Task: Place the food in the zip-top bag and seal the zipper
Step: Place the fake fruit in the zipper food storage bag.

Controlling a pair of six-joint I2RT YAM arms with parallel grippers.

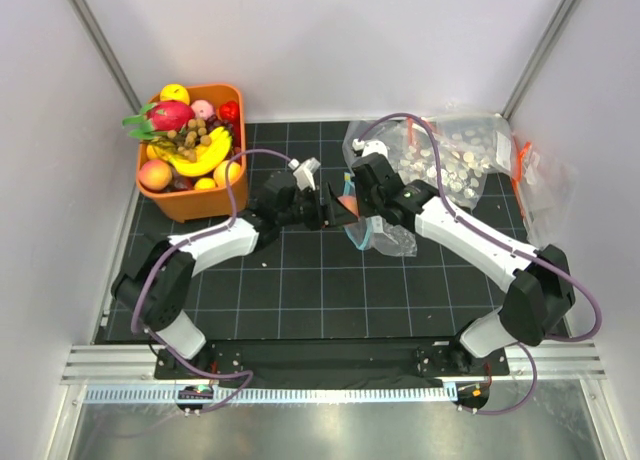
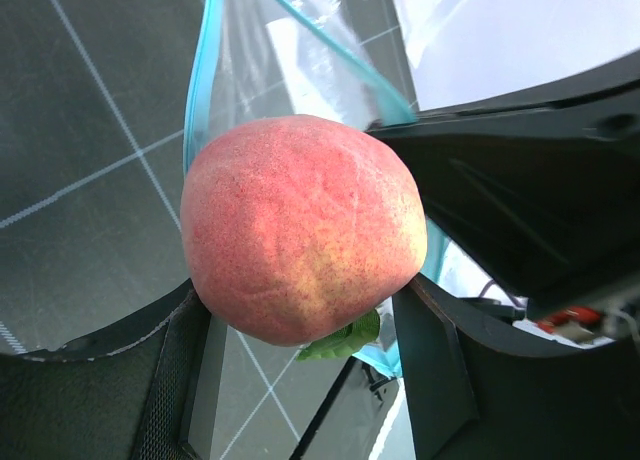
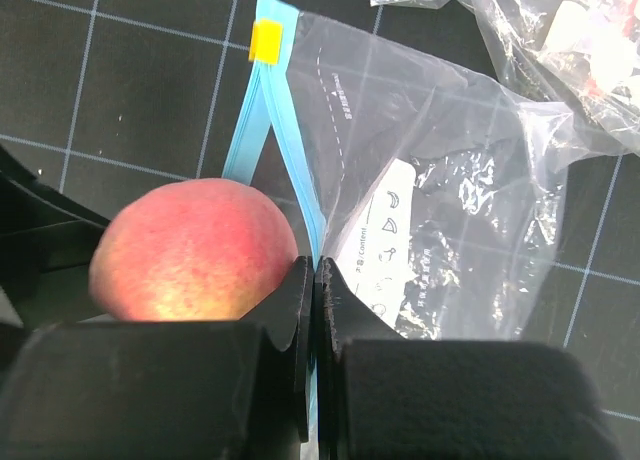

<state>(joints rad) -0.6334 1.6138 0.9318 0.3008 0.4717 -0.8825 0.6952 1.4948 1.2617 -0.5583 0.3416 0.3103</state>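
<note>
Left jaws grasp the peach (image 2: 300, 230) at the mouth of the bag (image 3: 450, 180); right jaws clamp its zipper (image 3: 292, 150).

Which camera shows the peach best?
The left wrist view: the peach fills the picture, gripped by the left tool. The right wrist view hides its bottom behind the right tool; the top view shows only a tiny speck.

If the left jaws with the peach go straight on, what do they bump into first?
Probably the bag's open mouth: the peach sits right at its parted zipper. Depth is hard to judge here.
</note>
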